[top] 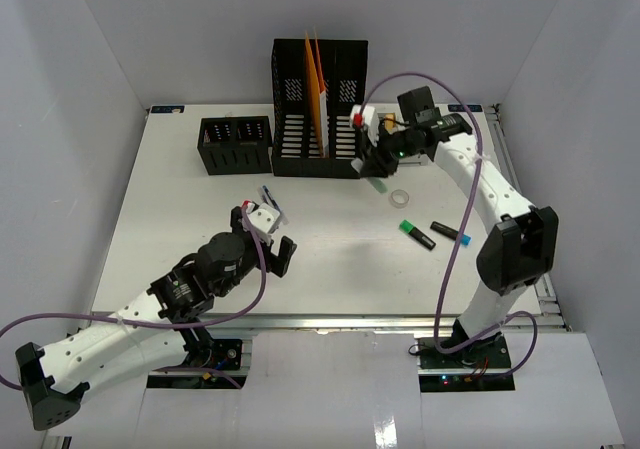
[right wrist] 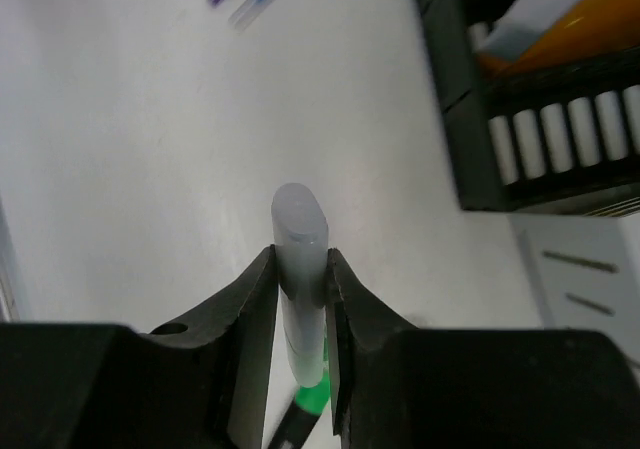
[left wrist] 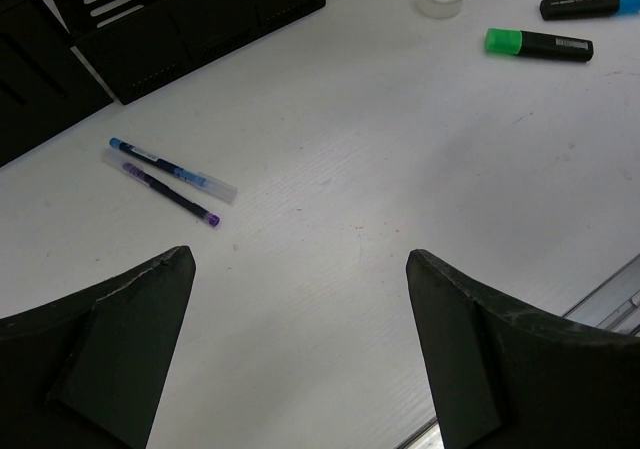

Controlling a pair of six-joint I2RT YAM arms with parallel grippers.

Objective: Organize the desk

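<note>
The desk [top: 330,264] is a white tabletop with a metal rail along its near edge. My right gripper [top: 374,166] hovers just in front of the black file rack [top: 320,119], shut on a highlighter [right wrist: 299,231] with a translucent cap and a green body; the cap sticks out past the fingertips of the right gripper [right wrist: 300,261]. My left gripper [left wrist: 300,254] stands wide open over bare desk [left wrist: 350,149], nothing between its fingers. In the top view the left gripper [top: 268,237] is at the desk's front left, beside two pens [top: 270,197].
Orange folders [top: 316,84] stand in the rack; a small black pen holder [top: 236,144] sits left of it. A clear tape roll [top: 401,198], a green-capped marker [top: 417,233] and a blue-capped marker [top: 451,233] lie right of centre. Blue pen [left wrist: 165,166], purple pen [left wrist: 172,195].
</note>
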